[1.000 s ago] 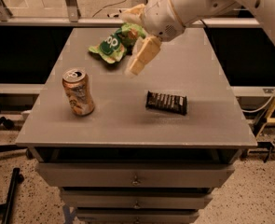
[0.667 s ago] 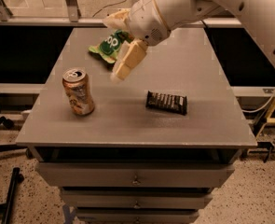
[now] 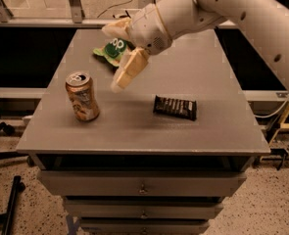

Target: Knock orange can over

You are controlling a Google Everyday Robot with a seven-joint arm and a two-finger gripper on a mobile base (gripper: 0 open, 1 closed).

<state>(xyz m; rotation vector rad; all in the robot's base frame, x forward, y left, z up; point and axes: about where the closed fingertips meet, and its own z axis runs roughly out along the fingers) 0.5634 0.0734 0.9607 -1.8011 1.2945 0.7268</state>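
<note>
Currently, the cream gripper (image 3: 110,58), jaws spread open, is hovering near the upright dented orange aluminium can (image 3: 82,97) on the grey counter (image 3: 134,131), probably approaching; next, grasping its side.

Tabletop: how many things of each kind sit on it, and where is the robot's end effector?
Dented orange aluminium drink can: 1
Crumpled green snack bag: 1
Flat dark candy bar: 1
Total: 3
End effector: open, above the grey table, right of the can, not touching it.
</note>
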